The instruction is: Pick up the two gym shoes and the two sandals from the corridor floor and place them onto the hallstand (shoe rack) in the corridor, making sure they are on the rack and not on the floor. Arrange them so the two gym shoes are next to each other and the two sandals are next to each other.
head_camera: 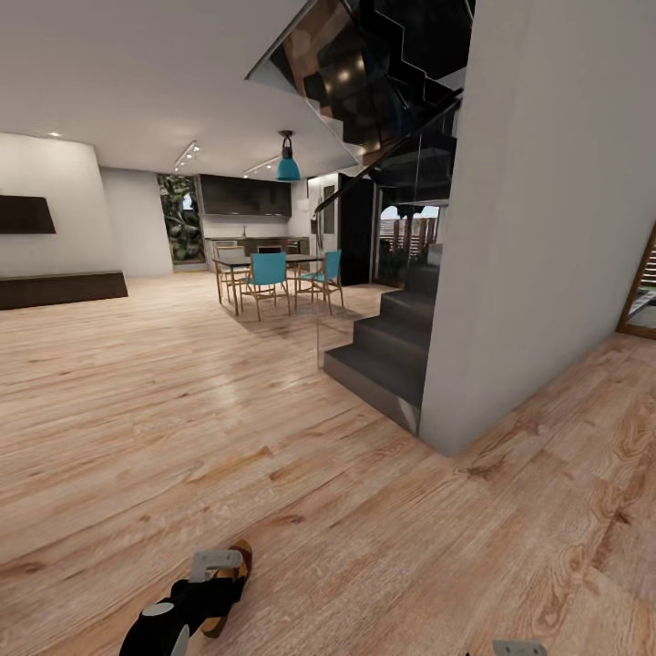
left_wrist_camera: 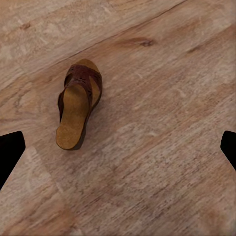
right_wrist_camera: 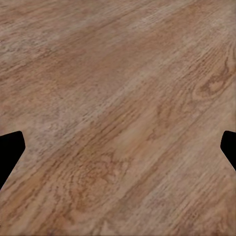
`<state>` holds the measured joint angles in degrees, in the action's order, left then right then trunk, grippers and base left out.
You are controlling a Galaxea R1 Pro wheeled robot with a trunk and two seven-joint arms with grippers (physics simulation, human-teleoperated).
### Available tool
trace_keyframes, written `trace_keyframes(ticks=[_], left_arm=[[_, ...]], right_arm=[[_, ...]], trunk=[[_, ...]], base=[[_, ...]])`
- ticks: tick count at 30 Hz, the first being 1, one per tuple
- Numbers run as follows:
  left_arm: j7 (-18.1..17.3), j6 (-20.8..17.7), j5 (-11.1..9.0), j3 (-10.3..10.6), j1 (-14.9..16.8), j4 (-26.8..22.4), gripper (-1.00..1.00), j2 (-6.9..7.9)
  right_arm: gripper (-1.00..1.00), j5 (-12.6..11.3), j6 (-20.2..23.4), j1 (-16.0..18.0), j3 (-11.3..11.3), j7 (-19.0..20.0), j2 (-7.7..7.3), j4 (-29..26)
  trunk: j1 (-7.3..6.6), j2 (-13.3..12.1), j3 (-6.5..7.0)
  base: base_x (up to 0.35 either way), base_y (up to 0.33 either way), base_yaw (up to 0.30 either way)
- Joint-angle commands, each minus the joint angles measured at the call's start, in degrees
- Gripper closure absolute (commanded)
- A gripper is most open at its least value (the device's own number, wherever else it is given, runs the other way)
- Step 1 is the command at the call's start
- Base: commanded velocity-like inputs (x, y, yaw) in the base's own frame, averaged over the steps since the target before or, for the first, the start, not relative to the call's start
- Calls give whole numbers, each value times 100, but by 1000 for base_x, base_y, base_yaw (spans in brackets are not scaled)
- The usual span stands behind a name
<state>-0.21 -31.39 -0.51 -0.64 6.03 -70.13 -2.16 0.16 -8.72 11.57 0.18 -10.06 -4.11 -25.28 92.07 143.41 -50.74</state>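
One brown sandal (left_wrist_camera: 77, 104) flat on wood floor (left_wrist_camera: 162, 147), open floor all round it; left gripper (left_wrist_camera: 118, 147) above it, spread wide, holding nothing; right gripper (right_wrist_camera: 118, 147) wide apart, empty, over bare planks; staircase (head_camera: 387, 351) and white wall (head_camera: 538, 228) ahead right

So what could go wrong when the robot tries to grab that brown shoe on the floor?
The sandal lies flat on the wooden floor, off to one side between the wide-open left gripper jaws, so they might close on air or scrape the planks. Its matte footbed could slip out. No rack is in sight, so a long carry may follow.
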Motion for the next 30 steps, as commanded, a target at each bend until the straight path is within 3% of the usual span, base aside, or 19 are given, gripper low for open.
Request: trace_keyframes(ticks=[1, 24, 30], left_arm=[[-3, -29, -7, -7, 2, -6, -100, -3], [-5, -25, -10, -7, 3, -8, -100, -4], [-5, -25, -5, -7, 3, -9, -100, -4]], right_arm=[[-100, 1, -19, 3, 4, -13, 1, 4], [-100, 2, -32, -5, 8, -13, 7, 136], [-100, 2, -33, -4, 8, -13, 3, 137]], trunk=[[-1, 3, -6], [55, 32, -493], [55, 32, -493]], base=[[0, 0, 0], [0, 0, 0], [0, 0, 0]])
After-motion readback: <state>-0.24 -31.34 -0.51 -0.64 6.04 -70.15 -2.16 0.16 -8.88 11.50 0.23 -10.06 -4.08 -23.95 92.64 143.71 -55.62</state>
